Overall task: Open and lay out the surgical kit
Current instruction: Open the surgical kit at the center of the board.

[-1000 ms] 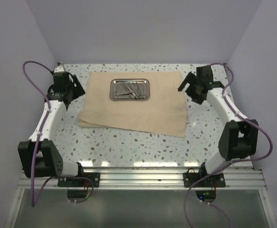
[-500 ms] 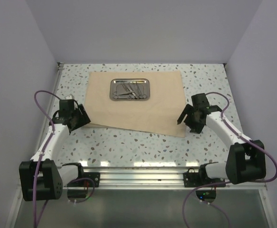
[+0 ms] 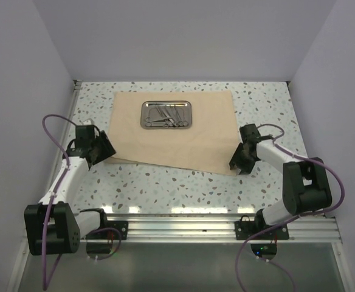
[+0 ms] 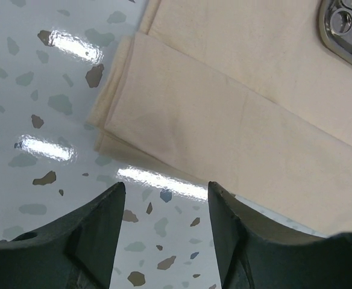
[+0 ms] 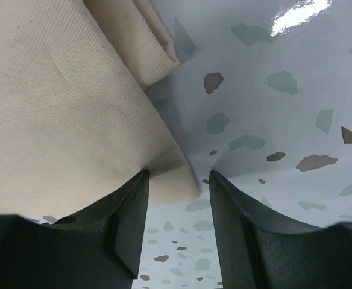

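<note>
The surgical kit's tan cloth wrap (image 3: 177,143) is still partly folded at its near side, with the steel tray (image 3: 144,115) of metal instruments (image 3: 165,115) on its far half. My left gripper (image 3: 104,149) is low at the cloth's near-left corner. In the left wrist view this gripper (image 4: 164,189) is open over bare table, just short of the layered cloth edge (image 4: 236,108). My right gripper (image 3: 235,164) is at the near-right corner. In the right wrist view it (image 5: 177,177) stands open with the cloth corner (image 5: 170,180) lying between its jaws and the left finger (image 5: 125,223) against the fabric.
The speckled table (image 3: 165,182) is walled by lilac panels on three sides. A metal rail (image 3: 183,226) runs along the near edge by the arm bases. Purple cables (image 3: 50,125) loop beside each arm. A corner of the tray (image 4: 345,30) shows in the left wrist view.
Both arms have swung from the cloth's far corners back to its near corners and dropped low. The right jaws have narrowed around the near-right corner; the left jaws narrowed slightly.
</note>
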{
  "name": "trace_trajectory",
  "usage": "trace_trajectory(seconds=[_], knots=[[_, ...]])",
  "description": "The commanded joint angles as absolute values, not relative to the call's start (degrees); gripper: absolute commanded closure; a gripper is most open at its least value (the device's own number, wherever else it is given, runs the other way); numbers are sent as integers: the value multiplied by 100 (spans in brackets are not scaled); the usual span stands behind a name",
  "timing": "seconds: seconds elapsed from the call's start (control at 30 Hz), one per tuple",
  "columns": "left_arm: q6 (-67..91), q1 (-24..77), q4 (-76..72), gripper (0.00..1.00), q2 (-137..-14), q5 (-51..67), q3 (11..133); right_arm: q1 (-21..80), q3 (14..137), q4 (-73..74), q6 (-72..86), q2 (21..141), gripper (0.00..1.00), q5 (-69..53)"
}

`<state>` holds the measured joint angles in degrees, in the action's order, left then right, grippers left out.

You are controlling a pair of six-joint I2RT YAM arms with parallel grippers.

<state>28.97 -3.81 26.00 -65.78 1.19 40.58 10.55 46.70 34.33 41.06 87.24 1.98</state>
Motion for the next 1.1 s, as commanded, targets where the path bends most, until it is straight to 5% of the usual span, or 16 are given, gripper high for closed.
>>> trace_trajectory(seconds=[0.0,0.27,0.63,1.03,1.07], knots=[[2988,-422,2645,39,-6486,18,4438,1177,4509,2866,4096,9105,53,132],[2857,-431,2751,39,-6495,-176,4974,1318,4614,3207,3894,9001,99,193],[2434,-431,2945,39,-6820,-466,6424,1301,5440,6713,3683,6022,100,1064],[2637,-439,2900,39,-6855,-106,6504,1301,5510,9105,6020,4159,100,1732],[2628,-431,2909,39,-6838,-88,6487,1309,5650,9097,5960,3948,85,1671]])
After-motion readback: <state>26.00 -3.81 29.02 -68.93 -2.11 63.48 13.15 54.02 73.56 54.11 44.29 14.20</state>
